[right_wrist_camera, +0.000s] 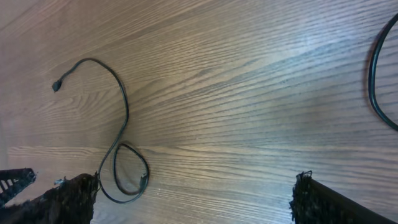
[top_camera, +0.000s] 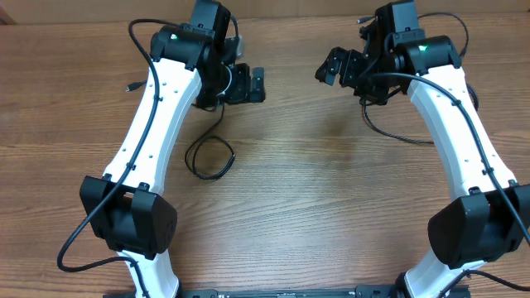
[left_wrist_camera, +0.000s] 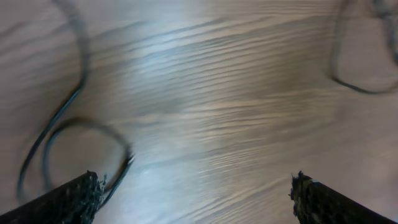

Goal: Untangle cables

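Observation:
A thin black cable (top_camera: 209, 157) lies in a small loop on the wood table just right of my left arm; its tail passes under the arm to a plug (top_camera: 130, 85) at the far left. In the right wrist view the same cable (right_wrist_camera: 122, 112) curves from its plug (right_wrist_camera: 56, 86) down to the loop. A second black cable (top_camera: 397, 132) curls under my right arm. My left gripper (top_camera: 258, 85) (left_wrist_camera: 196, 193) hovers open above bare wood, with the blurred loop (left_wrist_camera: 81, 149) beside its left finger. My right gripper (top_camera: 328, 66) (right_wrist_camera: 196, 196) is open and holds nothing.
Both white arms reach from the near table edge toward the far side, their own thick black wires running along them. An arc of the second cable (right_wrist_camera: 376, 81) shows at the right edge of the right wrist view. Wood tabletop (top_camera: 315, 190) lies between the arms.

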Motion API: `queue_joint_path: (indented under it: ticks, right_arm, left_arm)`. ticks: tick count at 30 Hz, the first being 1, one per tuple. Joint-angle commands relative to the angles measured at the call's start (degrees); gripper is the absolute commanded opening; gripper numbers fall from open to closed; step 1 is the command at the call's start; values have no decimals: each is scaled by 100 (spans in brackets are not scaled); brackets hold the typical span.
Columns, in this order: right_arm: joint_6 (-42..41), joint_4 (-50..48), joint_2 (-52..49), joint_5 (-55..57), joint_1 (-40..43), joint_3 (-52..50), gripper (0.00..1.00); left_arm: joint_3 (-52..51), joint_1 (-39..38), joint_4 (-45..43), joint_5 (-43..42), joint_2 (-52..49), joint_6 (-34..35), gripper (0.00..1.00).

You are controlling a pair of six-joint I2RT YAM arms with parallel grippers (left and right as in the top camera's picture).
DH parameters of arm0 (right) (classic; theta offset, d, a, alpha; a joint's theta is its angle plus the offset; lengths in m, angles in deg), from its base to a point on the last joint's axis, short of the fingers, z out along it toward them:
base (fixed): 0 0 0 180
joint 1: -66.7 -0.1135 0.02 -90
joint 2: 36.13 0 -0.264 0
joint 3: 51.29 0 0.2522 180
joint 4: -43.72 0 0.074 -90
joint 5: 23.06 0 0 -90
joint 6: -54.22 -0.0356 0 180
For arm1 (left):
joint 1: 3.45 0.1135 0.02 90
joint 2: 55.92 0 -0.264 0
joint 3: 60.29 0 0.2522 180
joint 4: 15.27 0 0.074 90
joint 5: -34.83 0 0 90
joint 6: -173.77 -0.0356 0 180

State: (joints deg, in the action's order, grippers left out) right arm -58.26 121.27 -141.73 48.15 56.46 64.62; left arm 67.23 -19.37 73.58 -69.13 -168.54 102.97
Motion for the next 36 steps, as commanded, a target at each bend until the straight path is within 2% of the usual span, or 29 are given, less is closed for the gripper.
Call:
queue_joint_path:
  ticks: [1,6,10,16,19,21,25,30,36]
  right_arm:
    - [-35,28,4,72,-42,17,100]
    - [-37,4,4,70,-42,17,100]
    - [-39,-31,4,70,-42,17,100]
    - [-39,-52,4,70,-42,17,100]
    - [-39,-116,4,70,-42,17,100]
    - [-39,-138,4,70,-42,17,100]
    - [-39,-133,4,68,-42,17,100]
    - [-37,-155,4,70,-42,17,100]
    - [-37,-164,4,70,-42,17,100]
  left_arm:
    - [122,345,354,1069,42,723,100]
    - [-116,1051,789,1307,42,693,99]
    - [-726,1502,667,1126,42,682,100]
    - [-1947,1628,-50,330,42,7,89]
    - [-2409,1611,-457,186,42,13,82]
    - [-2653,1611,-693,208,42,17,73]
    - [-3051,1611,-918,345,42,240,72]
    - [-3309,1611,-986,1038,42,857,68]
    - [-3797,1582,-1589,671,42,918,58]
